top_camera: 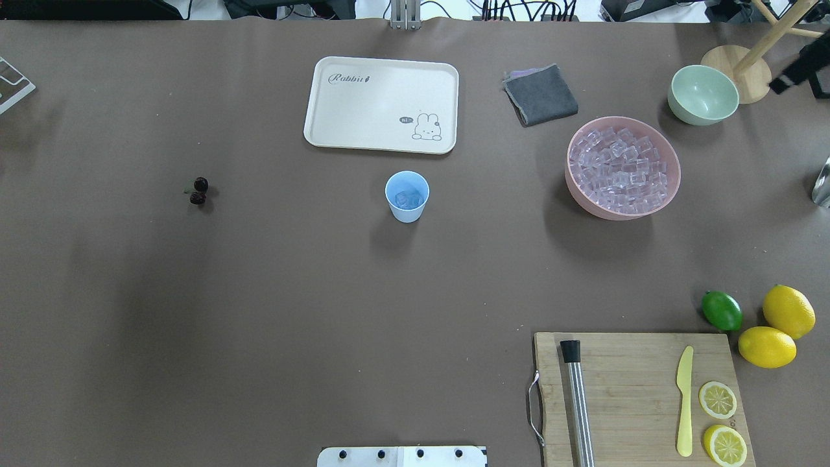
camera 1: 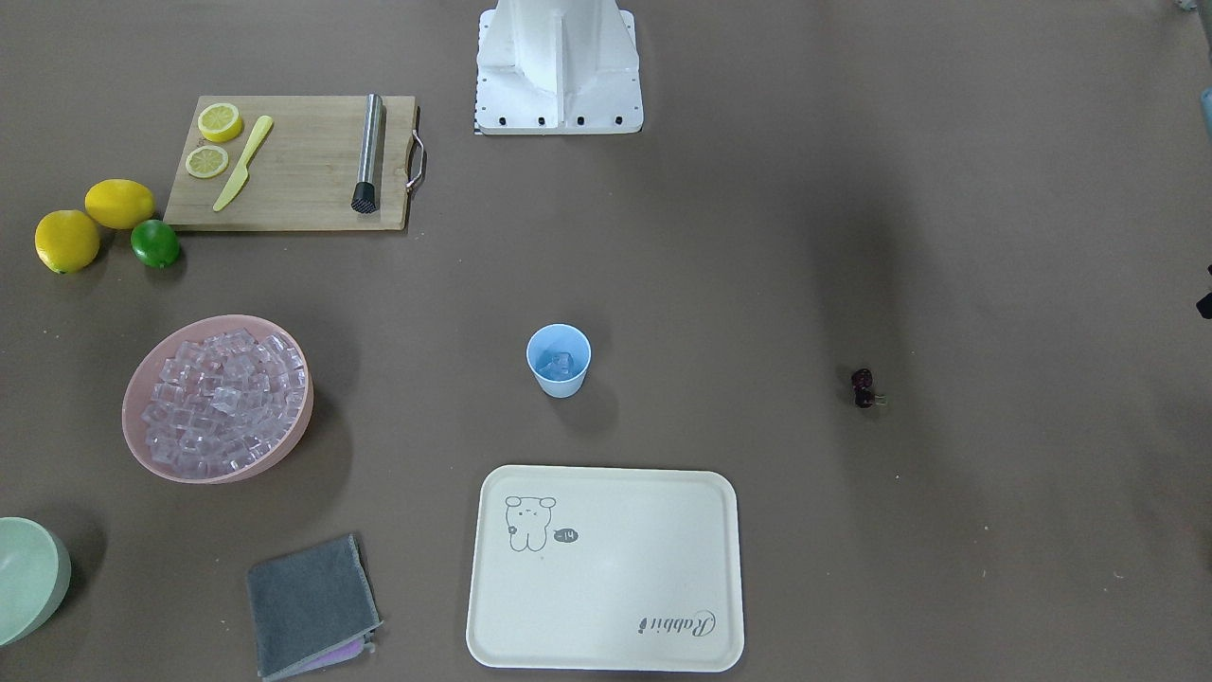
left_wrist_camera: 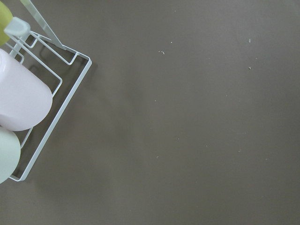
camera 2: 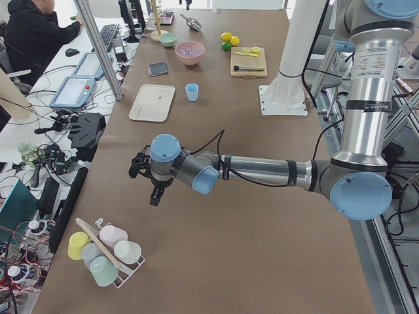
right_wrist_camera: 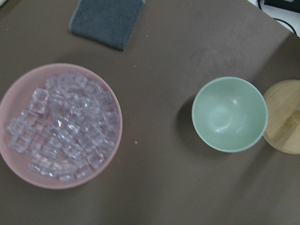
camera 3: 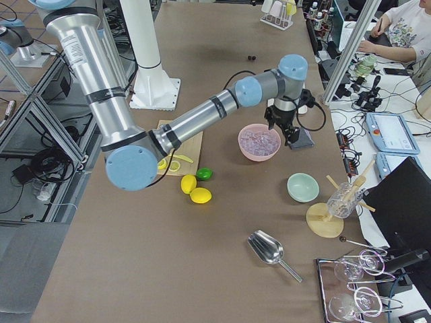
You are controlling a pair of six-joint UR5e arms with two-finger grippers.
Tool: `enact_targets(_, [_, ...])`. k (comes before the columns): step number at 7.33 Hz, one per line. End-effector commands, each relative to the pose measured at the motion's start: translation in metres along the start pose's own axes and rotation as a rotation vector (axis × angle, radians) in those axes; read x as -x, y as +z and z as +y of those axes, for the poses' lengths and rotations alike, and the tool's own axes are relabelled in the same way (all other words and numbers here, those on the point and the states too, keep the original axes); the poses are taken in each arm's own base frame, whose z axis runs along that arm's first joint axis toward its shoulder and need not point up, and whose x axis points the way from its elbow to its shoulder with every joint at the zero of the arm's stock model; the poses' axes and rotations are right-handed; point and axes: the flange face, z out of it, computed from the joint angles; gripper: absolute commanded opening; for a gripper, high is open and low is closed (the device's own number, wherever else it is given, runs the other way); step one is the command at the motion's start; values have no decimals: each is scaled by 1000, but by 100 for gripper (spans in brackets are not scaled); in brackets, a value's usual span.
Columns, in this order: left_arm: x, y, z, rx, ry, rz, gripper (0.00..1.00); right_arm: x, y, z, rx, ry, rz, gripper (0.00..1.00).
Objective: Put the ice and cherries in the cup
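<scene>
The light blue cup (camera 1: 561,383) (top_camera: 407,211) stands upright mid-table with at least one cube of ice (top_camera: 407,199) inside. Many more ice cubes (camera 1: 220,398) (right_wrist_camera: 61,124) fill the pink bowl (top_camera: 671,188). The cherries (camera 1: 863,388) (top_camera: 198,192) lie alone on the brown table, far from the cup. My left gripper (camera 2: 155,195) hangs over the table's left end near a cup rack; it is open. My right gripper (camera 3: 288,131) hovers beside the pink bowl; it is open too. Neither wrist view shows fingers.
A cream tray (top_camera: 337,130) lies beyond the cup, with a grey cloth (top_camera: 541,94) and a pale green bowl (top_camera: 703,94) to its right. The cutting board (top_camera: 635,363) carries a muddler, a knife and lemon slices. Lemons and a lime (top_camera: 722,310) sit beside it. A wire cup rack (left_wrist_camera: 51,93) holds cups.
</scene>
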Motion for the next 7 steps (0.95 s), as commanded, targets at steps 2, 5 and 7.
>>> enact_targets(2, [-2,-5,6,-6,1,-8,98,-62,5,120,18,3,-21,99])
enact_targets(5, [-5,-6,5,-9,14,-6,98,-68,9,134,34,-7,-15,99])
enact_targets(7, [-4,-6,5,-10,13,-7,98,-79,21,141,43,2,-16,99])
